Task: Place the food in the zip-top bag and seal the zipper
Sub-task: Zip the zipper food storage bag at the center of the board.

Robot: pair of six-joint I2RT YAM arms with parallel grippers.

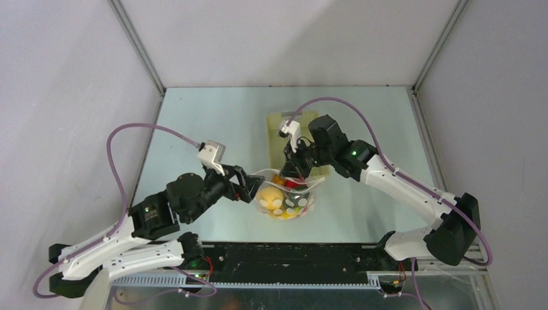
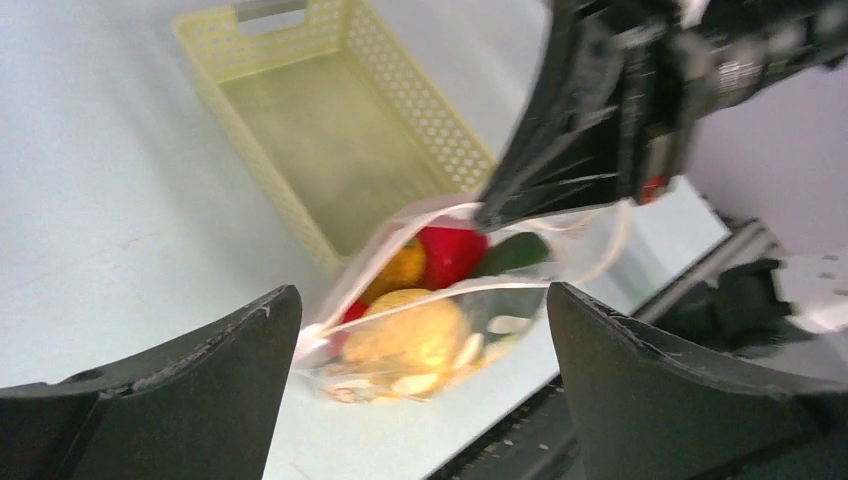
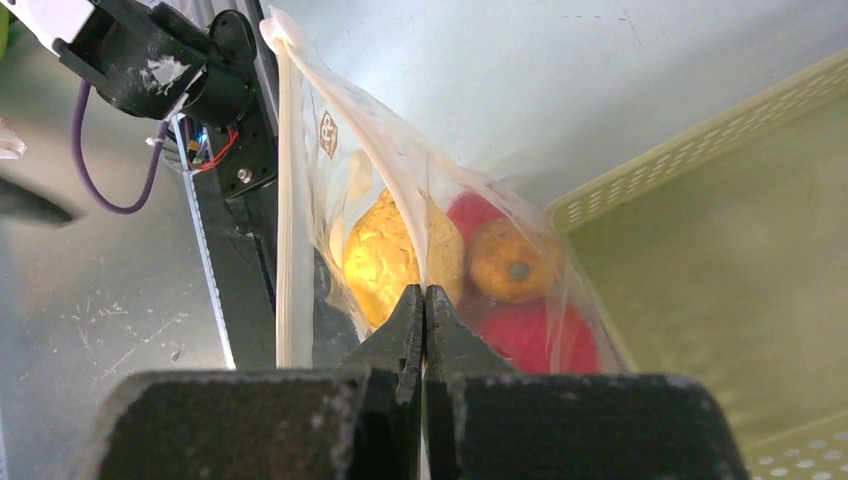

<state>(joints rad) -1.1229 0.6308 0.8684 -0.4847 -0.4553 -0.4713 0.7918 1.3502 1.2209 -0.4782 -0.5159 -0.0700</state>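
The right gripper [image 3: 424, 300] fills the bottom of its wrist view, its black fingers pressed flat together on one white strip of the zipper [image 3: 284, 200]. The other strip hangs well apart, so the mouth of the zip-top bag [image 3: 330, 130] gapes. Inside lie a lumpy yellow piece [image 3: 385, 255], an orange piece [image 3: 510, 262] and red fruits [image 3: 530, 335]. The left wrist view adds a dark green piece [image 2: 510, 252].

The left gripper [image 2: 415, 300] is spread wide and grips nothing, with the bag in view between its fingers.

From above, the bag [image 1: 287, 203] sits between both grippers on a glossy pale green table [image 1: 207, 129], just in front of a pale yellow perforated basket [image 2: 340, 150]. Plain grey-white walls [image 1: 278, 39] close the table in on three sides, joined by aluminium struts [image 1: 139, 48]. A black rail [image 1: 291, 255] runs along the near edge.
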